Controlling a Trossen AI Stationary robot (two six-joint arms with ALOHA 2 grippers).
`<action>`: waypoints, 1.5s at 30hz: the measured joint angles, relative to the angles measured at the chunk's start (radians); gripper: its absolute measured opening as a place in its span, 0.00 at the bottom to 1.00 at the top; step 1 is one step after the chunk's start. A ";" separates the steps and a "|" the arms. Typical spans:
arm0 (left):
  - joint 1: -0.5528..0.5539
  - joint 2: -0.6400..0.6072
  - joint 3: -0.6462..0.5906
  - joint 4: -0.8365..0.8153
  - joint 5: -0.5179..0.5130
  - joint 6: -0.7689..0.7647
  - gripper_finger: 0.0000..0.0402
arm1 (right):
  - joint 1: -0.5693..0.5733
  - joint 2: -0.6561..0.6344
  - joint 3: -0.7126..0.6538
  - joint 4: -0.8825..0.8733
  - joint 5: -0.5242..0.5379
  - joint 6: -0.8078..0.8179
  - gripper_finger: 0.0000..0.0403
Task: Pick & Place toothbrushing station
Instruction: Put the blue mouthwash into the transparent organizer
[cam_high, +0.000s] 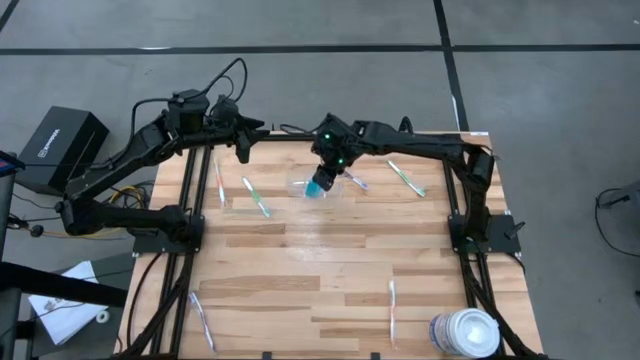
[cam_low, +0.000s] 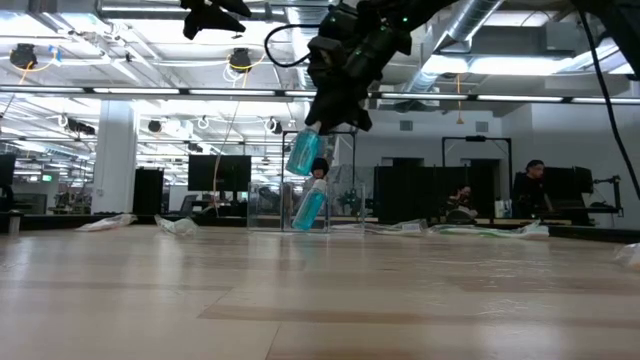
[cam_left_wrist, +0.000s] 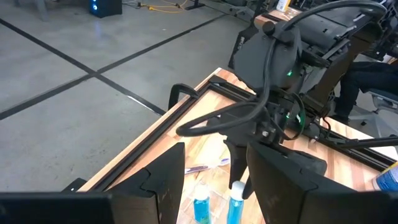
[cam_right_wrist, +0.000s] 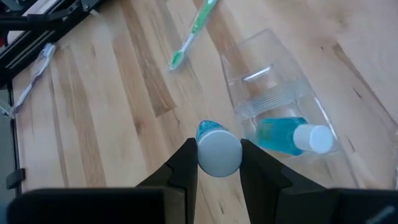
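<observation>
The right pincer (cam_right_wrist: 219, 163) was clamped on a blue bottle (cam_right_wrist: 217, 149), cap up above the clear container (cam_right_wrist: 273, 99) for dropping beside the second bottle (cam_right_wrist: 289, 135); the left pincer (cam_high: 243, 152) waited, jaws apart.

1 blue bottle (cam_right_wrist: 287, 137) lies in the container (cam_right_wrist: 273, 93) at the table's (cam_high: 300, 260) far edge; another bottle (cam_low: 303, 150) hangs above.

The clear container (cam_high: 318, 188) at the table's (cam_high: 300, 270) far middle already holds one blue bottle (cam_right_wrist: 287, 135), narrowing its mouth. Toothbrushes lie left (cam_high: 256, 197) and right (cam_high: 405, 178) of it. Bare wood spreads across the centre; a white tub (cam_high: 465, 332) blocks the near right corner.
</observation>
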 joint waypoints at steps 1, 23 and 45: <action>0.000 0.000 0.000 0.000 0.000 0.000 0.42 | 0.003 0.000 0.000 0.000 0.001 0.000 0.20; 0.000 0.000 0.000 0.000 0.000 0.000 0.42 | -0.043 0.000 0.000 0.008 0.049 0.024 0.20; 0.000 0.000 0.000 0.000 0.000 0.000 0.42 | -0.021 0.080 -0.002 0.011 0.038 0.166 0.20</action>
